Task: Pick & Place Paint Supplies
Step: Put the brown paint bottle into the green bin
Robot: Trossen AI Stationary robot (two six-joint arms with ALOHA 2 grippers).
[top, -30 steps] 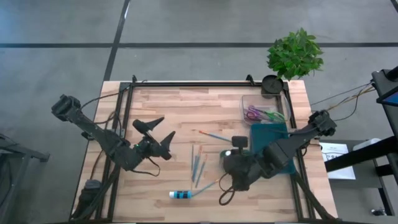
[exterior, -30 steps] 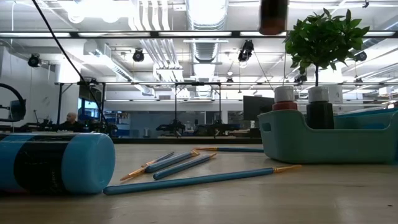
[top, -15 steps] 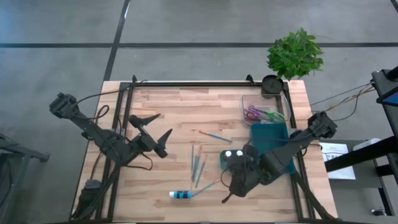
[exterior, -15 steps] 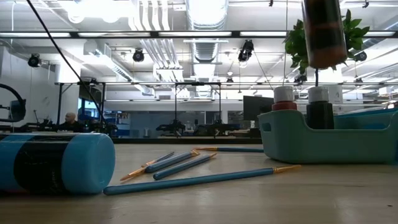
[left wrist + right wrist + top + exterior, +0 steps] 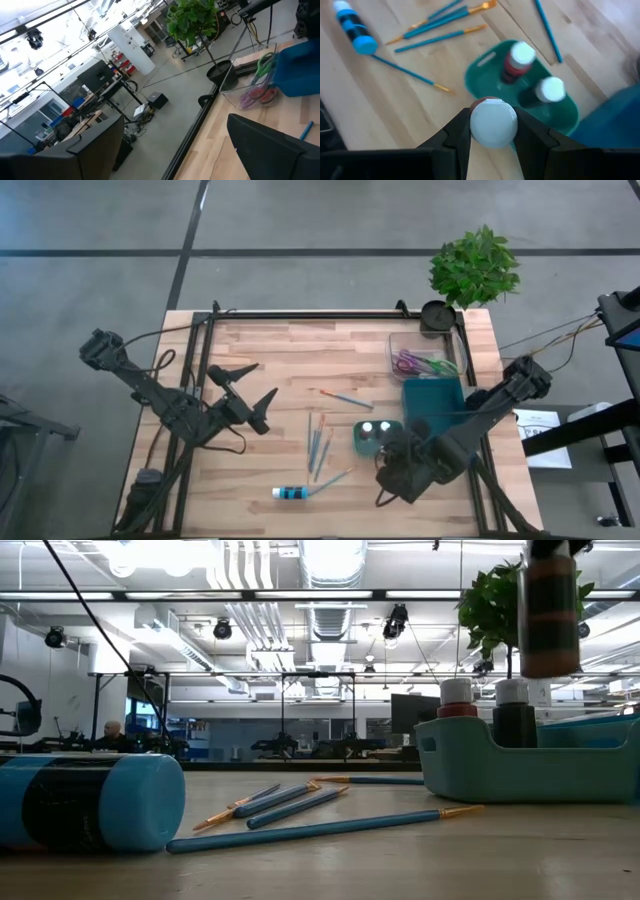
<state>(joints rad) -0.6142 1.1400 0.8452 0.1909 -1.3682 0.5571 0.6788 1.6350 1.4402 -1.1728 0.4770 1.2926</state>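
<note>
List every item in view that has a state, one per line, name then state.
Right gripper: shut on a white-capped paint tube, held above the teal tray.
Left gripper: open, holding nothing.
Teal tray: two capped tubes standing upright inside.
Blue paint tube: lying on its side.
Paintbrushes: lying loose on the table.

1. Light butcher-block wooden table point(image 5: 280, 350) with black metal edge frame is sitting on grey concrete floor point(image 5: 300, 220).
2. Leafy green potted plant point(image 5: 474, 266) is standing near the far right corner; its round black pot point(image 5: 437, 315) is on the table's far edge.
3. Clear plastic bin point(image 5: 425, 361) is sitting near that corner, holding purple and green handled scissors point(image 5: 415, 363).
4. White paper sheet point(image 5: 540, 425) is lying past the right edge.
</note>
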